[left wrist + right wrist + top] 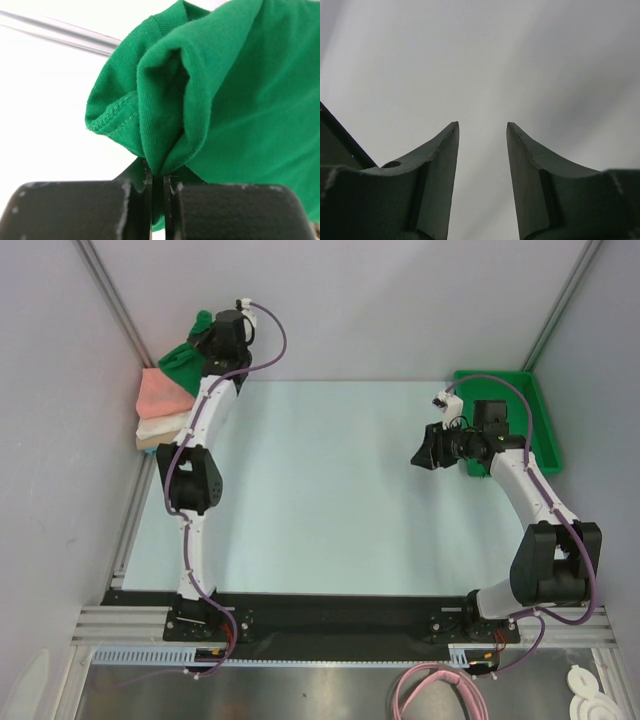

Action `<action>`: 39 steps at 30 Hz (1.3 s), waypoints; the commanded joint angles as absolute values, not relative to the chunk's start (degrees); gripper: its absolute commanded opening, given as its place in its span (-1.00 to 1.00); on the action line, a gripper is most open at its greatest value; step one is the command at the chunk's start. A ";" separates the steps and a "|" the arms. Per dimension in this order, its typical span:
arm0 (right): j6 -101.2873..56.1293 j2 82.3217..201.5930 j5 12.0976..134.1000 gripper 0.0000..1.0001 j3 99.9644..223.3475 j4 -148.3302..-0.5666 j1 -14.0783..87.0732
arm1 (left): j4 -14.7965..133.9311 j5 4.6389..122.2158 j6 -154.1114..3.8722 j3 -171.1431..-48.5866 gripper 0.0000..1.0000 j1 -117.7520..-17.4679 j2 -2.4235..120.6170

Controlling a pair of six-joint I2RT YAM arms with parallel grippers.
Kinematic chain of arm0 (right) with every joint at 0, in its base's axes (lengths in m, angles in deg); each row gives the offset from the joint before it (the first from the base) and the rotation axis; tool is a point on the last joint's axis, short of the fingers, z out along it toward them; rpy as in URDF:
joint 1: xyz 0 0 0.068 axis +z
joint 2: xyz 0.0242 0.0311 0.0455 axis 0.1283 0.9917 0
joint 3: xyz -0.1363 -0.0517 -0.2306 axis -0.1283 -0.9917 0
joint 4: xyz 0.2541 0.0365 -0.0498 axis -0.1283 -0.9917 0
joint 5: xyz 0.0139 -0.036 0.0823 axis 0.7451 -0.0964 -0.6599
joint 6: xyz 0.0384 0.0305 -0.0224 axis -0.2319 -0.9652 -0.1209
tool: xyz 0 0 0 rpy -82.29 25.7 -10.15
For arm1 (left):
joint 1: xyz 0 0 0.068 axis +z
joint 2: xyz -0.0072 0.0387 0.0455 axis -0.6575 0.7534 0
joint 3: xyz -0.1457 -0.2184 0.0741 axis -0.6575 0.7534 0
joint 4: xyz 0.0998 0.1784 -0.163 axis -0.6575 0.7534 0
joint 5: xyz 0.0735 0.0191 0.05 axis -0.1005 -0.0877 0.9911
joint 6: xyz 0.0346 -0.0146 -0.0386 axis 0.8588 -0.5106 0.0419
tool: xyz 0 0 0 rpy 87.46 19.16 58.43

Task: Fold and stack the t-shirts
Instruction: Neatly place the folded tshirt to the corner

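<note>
A: Eyes on the plain green soft-cloth t-shirt (183, 357); it is bunched up at the far left corner of the pale blue tabletop (330, 490), right above the folded shirts, and the left gripper (205, 328) has it.

B: The left wrist view confirms it; the left gripper (157, 200) is pinched tight on a fold of the green t-shirt (225, 90); the two black fingers (75, 210) are pressed nearly together with only cloth between them; a stitched hem curls out on the left.

A: And under it, the stack; a salmon-pink folded shirt (162, 392) on top, a white folded shirt (160, 425) beneath, a tan folded shirt (148, 441) at the bottom; all tucked against the left wall at the far edge.

B: The green cloth is either touching the pink one or hanging just over it; from above I cannot tell which.

A: Across the tabletop, the right gripper (418, 452) hovers well apart from the shirts, pointing left.

B: Its wrist view shows the right gripper (482, 165) parted; a clear gap between the dark fingers (437, 170), nothing in it; only a blurred pale surface beyond.

A: Just behind that arm sits the rigid green plastic bin (545, 440) at the far right corner; the arm hides part of its inside.

B: And a silver metal rail (60, 32) runs behind the cloth in the left wrist view.
</note>
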State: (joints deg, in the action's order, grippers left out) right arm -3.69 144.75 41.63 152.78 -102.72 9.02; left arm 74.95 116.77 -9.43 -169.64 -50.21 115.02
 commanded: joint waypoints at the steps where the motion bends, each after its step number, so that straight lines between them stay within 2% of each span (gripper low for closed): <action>1: -3.28 143.76 40.14 -0.03 152.82 -101.54 8.60 | 65.90 120.47 -3.60 -170.50 -0.99 -47.79 116.05; 12: -3.37 144.55 40.57 -0.03 152.47 -101.27 7.90 | 61.86 118.71 -1.93 -170.67 -0.99 -41.73 124.04; 21: -3.46 145.34 40.66 -0.03 152.38 -101.10 6.23 | 53.68 116.78 6.15 -178.94 -0.99 -39.00 133.71; 34: -3.55 146.48 40.66 -0.03 152.29 -101.01 6.14 | 48.84 114.84 4.14 -176.30 -0.85 -36.54 134.86; 37: -3.55 146.31 40.75 -0.03 152.20 -100.92 5.97 | 48.93 114.40 3.78 -177.35 -0.76 -36.54 135.30; 39: -3.55 146.31 40.58 -0.03 152.20 -100.84 5.88 | 48.23 115.19 3.96 -177.27 -0.31 -36.45 135.30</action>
